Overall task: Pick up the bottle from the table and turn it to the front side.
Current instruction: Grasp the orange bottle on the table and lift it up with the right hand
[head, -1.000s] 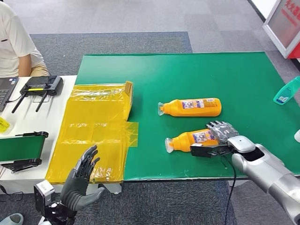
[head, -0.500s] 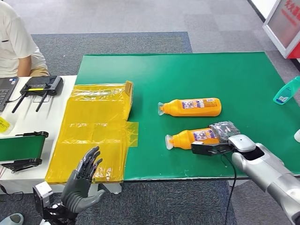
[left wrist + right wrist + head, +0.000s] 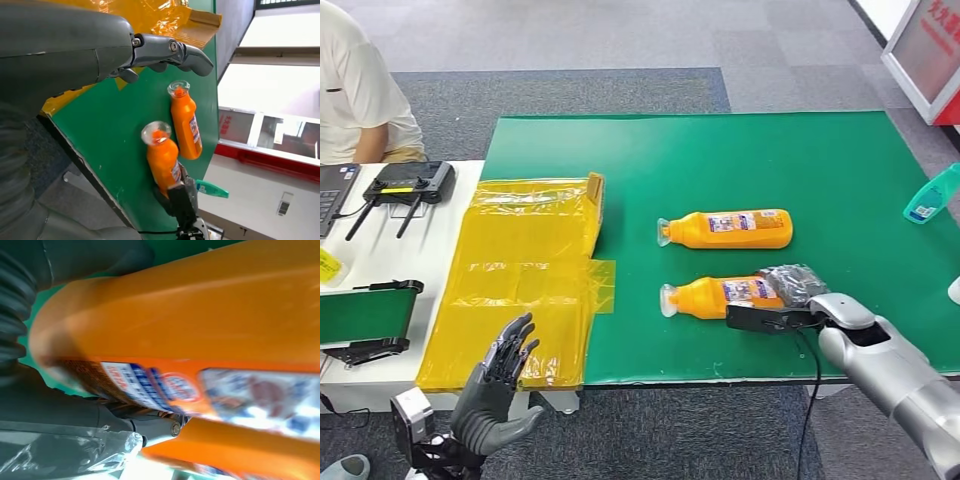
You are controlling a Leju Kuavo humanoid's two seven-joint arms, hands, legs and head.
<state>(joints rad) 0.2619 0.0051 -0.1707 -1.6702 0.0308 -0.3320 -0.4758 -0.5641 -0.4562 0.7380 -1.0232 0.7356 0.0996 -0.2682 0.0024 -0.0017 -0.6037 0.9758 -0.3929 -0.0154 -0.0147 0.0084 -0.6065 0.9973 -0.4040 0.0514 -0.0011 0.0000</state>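
Two orange bottles with clear caps lie on their sides on the green table mat (image 3: 682,160), caps to the left. My right hand (image 3: 789,297) grips the base end of the near bottle (image 3: 716,296), thumb along its front and fingers over its far side. In the right wrist view this near bottle (image 3: 211,320) lies close against the fingers (image 3: 113,416), with its printed label showing. The far bottle (image 3: 731,229) lies apart, label up. My left hand (image 3: 495,383) is held open above the table's front edge. The left wrist view shows the near bottle (image 3: 163,159), the far bottle (image 3: 185,122) and the left hand (image 3: 94,47).
A yellow plastic sheet (image 3: 524,265) covers the mat's left end. A teal bottle (image 3: 930,196) lies at the right edge. On the white side table (image 3: 441,235) are a controller (image 3: 409,184) and a small green belt unit (image 3: 367,316). A person (image 3: 354,85) sits at the far left.
My right hand has closed around the near bottle's base, and the bottle has shifted a little to the left and away. The left hand has barely moved.
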